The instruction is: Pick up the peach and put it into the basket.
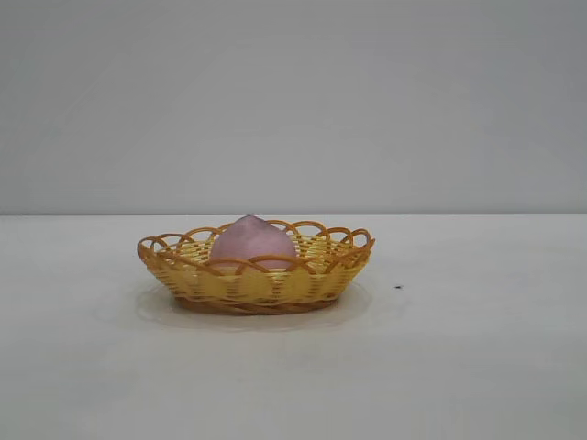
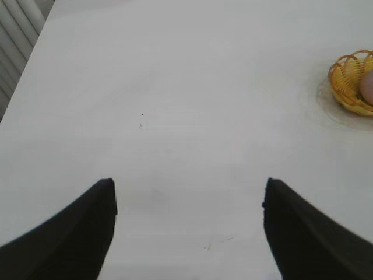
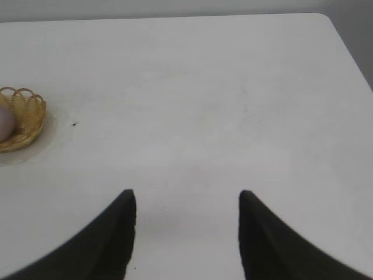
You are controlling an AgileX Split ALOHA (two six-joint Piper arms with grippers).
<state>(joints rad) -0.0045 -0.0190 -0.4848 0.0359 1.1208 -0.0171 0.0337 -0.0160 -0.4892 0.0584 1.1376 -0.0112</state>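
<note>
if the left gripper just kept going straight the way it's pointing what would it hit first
Probably only bare table. The left gripper is open, with nothing between or ahead of its fingers. The basket, holding the peach, sits well off to one side of that line, though depth is hard to judge.

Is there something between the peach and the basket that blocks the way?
No. The peach already lies inside the basket. Both claws, left and right, are open above bare table, away from the basket.

The basket (image 1: pixel 257 275) wall hides the lower part of the peach (image 1: pixel 252 240)
</note>
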